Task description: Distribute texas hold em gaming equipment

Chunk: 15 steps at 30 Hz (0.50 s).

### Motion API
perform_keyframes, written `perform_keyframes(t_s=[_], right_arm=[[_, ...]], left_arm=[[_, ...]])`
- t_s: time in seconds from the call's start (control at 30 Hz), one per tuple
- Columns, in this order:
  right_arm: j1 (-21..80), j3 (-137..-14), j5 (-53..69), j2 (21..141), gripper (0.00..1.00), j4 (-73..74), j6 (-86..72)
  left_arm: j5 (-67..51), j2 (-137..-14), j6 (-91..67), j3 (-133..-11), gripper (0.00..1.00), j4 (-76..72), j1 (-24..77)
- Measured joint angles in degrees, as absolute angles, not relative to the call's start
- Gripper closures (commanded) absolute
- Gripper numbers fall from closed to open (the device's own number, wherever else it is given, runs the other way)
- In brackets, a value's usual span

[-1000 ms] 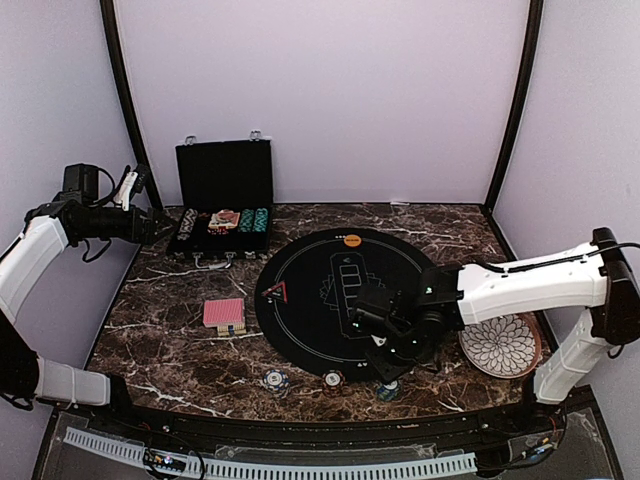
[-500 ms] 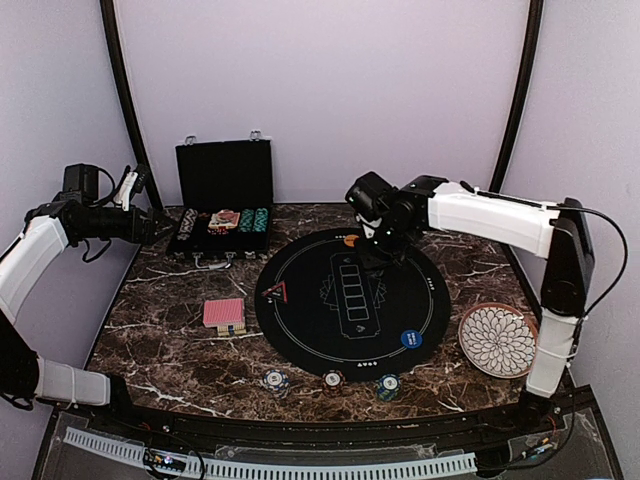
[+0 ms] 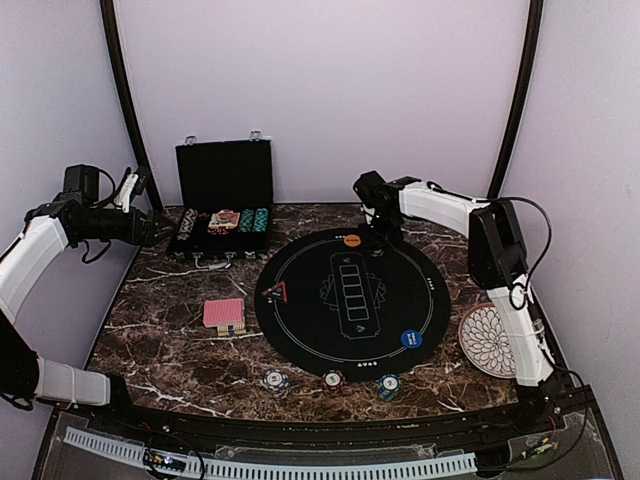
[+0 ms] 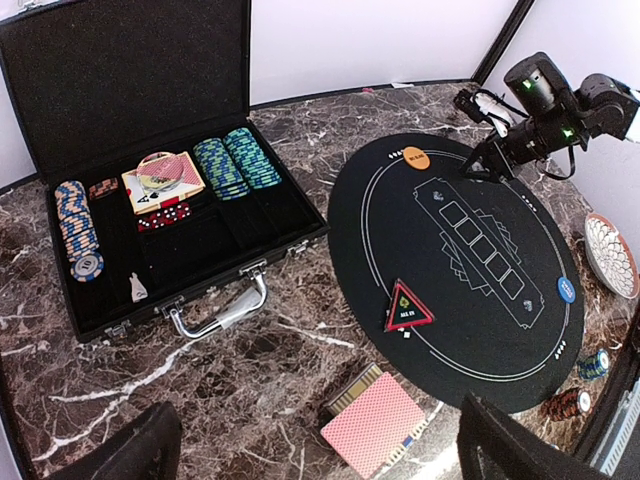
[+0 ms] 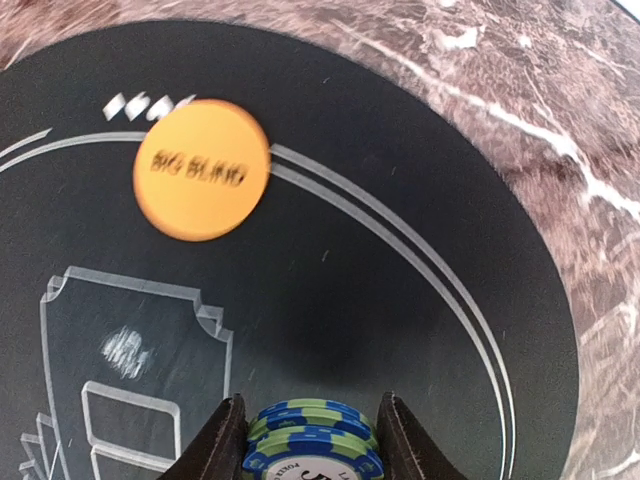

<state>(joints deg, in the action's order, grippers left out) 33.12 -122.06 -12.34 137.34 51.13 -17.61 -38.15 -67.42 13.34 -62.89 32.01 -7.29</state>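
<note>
From above, a round black mat (image 3: 310,325) lies on a marble table (image 3: 170,300). An orange disc (image 3: 352,240) sits at the mat's far edge, a blue disc (image 3: 410,338) at its near right, and a red triangle token (image 3: 276,292) at its left. Three small chip piles (image 3: 332,379) sit just off the near rim. The cards (image 3: 224,313) lie left of the mat, and an open case (image 3: 224,205) stands at the back left. The right gripper (image 3: 383,233) reaches over the far rim, just beside the orange disc. The left gripper (image 3: 152,228) hangs beside the case. The left wrist view shows its own fingers (image 4: 120,450) spread wide, holding nothing. The right wrist view shows the pincer clamped on a short chip stack (image 5: 312,445), over the mat near the orange disc, which reads Big Blind. This looks like delivering chips to the far seat. Next, the stack likely needs lowering flat beside that disc, then letting go.
</note>
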Motion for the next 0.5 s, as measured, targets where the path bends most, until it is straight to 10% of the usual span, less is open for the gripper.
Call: perform_keyframes(t_s=[0.5], right_arm=[[31.99,-128.60,-7.07,144.53,0.68,50.28,-16.58]], left_arm=[[-38.15,-67.42,13.34,-62.89,0.01,32.05,-7.29]])
